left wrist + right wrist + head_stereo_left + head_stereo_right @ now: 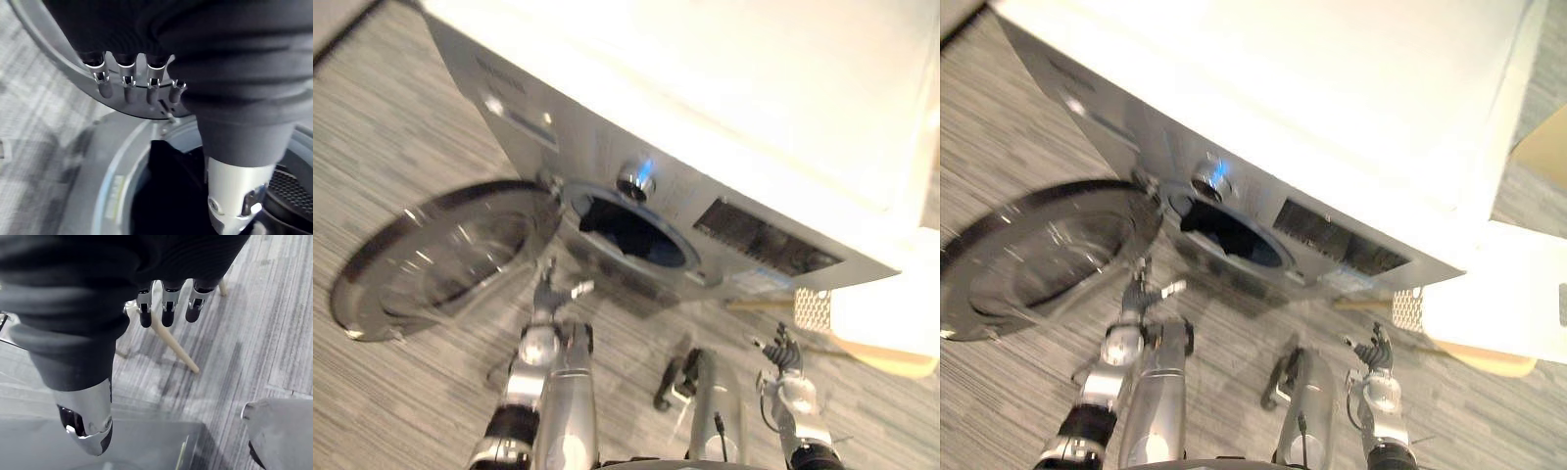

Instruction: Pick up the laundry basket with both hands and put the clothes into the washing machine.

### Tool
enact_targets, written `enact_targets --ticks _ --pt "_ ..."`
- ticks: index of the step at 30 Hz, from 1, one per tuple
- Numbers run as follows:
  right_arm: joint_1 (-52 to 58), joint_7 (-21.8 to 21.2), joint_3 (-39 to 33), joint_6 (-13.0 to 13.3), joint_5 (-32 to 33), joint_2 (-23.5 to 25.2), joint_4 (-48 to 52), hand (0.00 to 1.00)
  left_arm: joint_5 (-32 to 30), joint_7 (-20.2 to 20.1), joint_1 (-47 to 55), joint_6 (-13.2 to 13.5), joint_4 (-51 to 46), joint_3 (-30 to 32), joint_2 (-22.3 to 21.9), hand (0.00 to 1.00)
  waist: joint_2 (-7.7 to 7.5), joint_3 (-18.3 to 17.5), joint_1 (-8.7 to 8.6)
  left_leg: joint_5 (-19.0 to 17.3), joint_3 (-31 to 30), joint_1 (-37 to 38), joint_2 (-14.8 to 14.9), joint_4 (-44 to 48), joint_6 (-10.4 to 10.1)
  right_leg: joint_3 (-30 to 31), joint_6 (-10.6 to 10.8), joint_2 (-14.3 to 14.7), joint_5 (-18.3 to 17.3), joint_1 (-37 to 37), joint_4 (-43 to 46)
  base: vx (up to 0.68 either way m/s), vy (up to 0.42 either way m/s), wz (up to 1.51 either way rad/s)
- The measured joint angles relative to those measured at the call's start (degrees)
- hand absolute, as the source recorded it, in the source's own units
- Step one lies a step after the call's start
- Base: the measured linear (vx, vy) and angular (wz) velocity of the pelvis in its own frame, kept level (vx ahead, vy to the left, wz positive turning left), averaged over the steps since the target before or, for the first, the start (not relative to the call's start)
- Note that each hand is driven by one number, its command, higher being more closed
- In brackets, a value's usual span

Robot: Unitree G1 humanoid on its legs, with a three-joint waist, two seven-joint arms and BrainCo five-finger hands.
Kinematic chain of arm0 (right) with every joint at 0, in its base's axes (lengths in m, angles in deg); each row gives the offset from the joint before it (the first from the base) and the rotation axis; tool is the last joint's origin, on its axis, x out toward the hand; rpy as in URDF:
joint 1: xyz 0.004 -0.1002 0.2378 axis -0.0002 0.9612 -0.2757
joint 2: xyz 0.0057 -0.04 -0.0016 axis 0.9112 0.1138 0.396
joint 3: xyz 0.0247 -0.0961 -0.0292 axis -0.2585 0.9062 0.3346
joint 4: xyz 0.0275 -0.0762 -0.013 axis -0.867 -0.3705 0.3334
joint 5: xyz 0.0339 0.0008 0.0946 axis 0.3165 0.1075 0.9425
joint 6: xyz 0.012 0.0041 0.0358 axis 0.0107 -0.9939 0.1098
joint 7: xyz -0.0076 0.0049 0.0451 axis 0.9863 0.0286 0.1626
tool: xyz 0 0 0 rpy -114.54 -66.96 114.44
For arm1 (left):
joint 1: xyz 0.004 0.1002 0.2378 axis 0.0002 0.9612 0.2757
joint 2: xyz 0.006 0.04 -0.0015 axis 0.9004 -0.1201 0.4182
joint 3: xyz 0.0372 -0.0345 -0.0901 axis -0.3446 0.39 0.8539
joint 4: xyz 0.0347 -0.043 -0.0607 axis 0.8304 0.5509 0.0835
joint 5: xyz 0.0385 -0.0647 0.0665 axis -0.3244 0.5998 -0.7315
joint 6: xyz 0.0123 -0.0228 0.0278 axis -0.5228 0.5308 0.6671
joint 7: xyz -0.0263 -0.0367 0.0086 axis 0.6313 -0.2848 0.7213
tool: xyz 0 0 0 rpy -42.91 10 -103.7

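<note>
The silver-grey front-loading washing machine (705, 98) stands ahead with its round glass door (440, 259) swung wide open to the left. Dark clothes (631, 235) lie inside the drum, also seen past my left hand as dark cloth (166, 196). My left hand (546, 299) is just below the drum opening, beside the door hinge, fingers (127, 83) straight and holding nothing. My right hand (781, 354) hangs low at the right, away from the machine, fingers (164, 308) relaxed and empty. A white perforated laundry basket (815, 308) sits to the right of the machine, apart from both hands.
The basket rests on a light wooden chair (891, 360), whose legs (173, 345) show over the grey striped carpet (382, 127). The open door takes up the floor space to the left of the drum.
</note>
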Motion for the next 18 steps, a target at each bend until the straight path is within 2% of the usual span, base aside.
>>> enact_targets --ticks 1,3,4,5,9,11,13,15,16,17,18 --pt "0.2 0.0 -0.1 -0.3 -0.6 0.0 -0.8 0.0 0.0 -0.5 0.7 0.0 1.6 0.4 -0.2 0.0 0.26 -0.8 -0.01 0.8 0.6 1.7 0.0 -2.2 0.1 -0.2 0.3 0.3 1.3 1.6 -2.7 0.14 0.06 -0.17" --pt "0.7 0.1 -2.4 -1.0 -2.6 0.7 -3.6 0.0 -0.8 -1.0 2.1 0.0 9.2 1.9 -0.9 0.0 1.08 -4.6 -0.02 4.0 3.2 7.9 -0.2 -11.5 0.6 -0.2 1.2 2.2 7.1 7.3 -14.8 0.15 0.082 -0.32" --pt "0.6 0.1 -2.5 -1.1 -3.0 0.7 -4.7 0.0 -1.1 -1.1 2.4 0.1 10.7 1.9 -0.8 0.0 1.12 -5.5 -0.03 5.0 4.1 9.4 -0.4 -14.3 0.8 -0.1 1.4 2.6 8.7 8.5 -18.0 0.17 0.101 -0.46" --pt "0.2 0.2 -2.6 -1.2 -3.7 0.8 -7.1 0.0 -1.4 -1.1 2.9 0.1 13.7 1.8 -0.5 0.0 1.04 -7.1 -0.16 7.8 5.6 13.4 -1.3 -20.9 1.1 0.5 2.0 3.1 12.5 11.4 -25.1 0.16 0.076 -0.37" --pt "-1.1 0.2 -2.2 -1.2 -3.7 1.2 -9.6 0.0 -3.5 -0.8 3.0 0.2 16.8 1.8 0.2 0.0 0.96 -7.5 -0.96 12.4 8.9 20.3 -3.0 -31.2 1.3 2.8 2.4 3.8 17.0 14.8 -32.8 0.09 0.054 -0.38" --pt "-1.8 0.2 -1.6 -0.9 -4.0 1.8 -9.7 0.0 -3.6 -0.8 3.1 0.3 17.4 1.8 0.7 0.0 0.88 -7.5 -1.73 12.8 10.9 22.4 -2.9 -33.1 1.4 4.7 2.3 4.1 18.1 14.8 -33.4 0.01 0.041 -0.6" --pt "-3.5 -3.3 3.1 -1.0 0.0 1.4 -8.9 0.0 -4.6 -0.8 3.1 0.3 17.8 1.8 1.1 0.0 0.88 -7.4 -1.81 12.8 14.0 24.1 -2.8 -33.9 1.4 7.9 1.8 4.7 19.4 13.1 -32.4 -0.05 0.05 -0.8" --pt "-4.1 -3.0 7.6 0.0 2.6 2.0 -6.9 0.0 -4.6 -0.7 2.3 0.6 17.7 1.8 1.2 0.0 0.64 -7.1 -2.23 12.8 14.9 23.7 -2.7 -33.3 1.7 7.6 0.5 4.5 20.4 9.9 -28.5 -0.11 0.054 -0.51" --pt "-4.9 -2.3 9.3 0.6 3.9 2.8 -6.2 0.0 -4.6 -0.7 1.8 0.6 17.4 1.8 1.2 0.0 -0.5 -6.3 -2.67 12.2 13.8 22.9 -3.5 -31.7 2.6 7.6 -0.4 3.8 21.0 7.7 -25.2 -0.15 0.088 -0.33" --pt "-5.2 -2.2 9.7 1.0 4.4 3.0 -5.7 0.0 -4.5 -0.7 1.9 0.6 17.1 1.8 0.9 0.0 0.72 -6.4 -2.56 11.2 12.9 22.3 -2.9 -31.7 4.4 7.7 -0.2 4.2 20.9 8.1 -24.7 -0.19 0.068 -0.05" --pt "-5.7 -1.8 10.5 1.3 4.7 4.1 -4.9 0.0 -4.5 -0.5 1.5 0.5 16.2 1.8 0.6 0.0 0.89 -4.9 -3.05 10.8 13.4 22.3 -2.8 -30.6 5.0 8.1 -1.3 3.3 15.2 5.6 -10.7 -0.15 0.024 0.26"
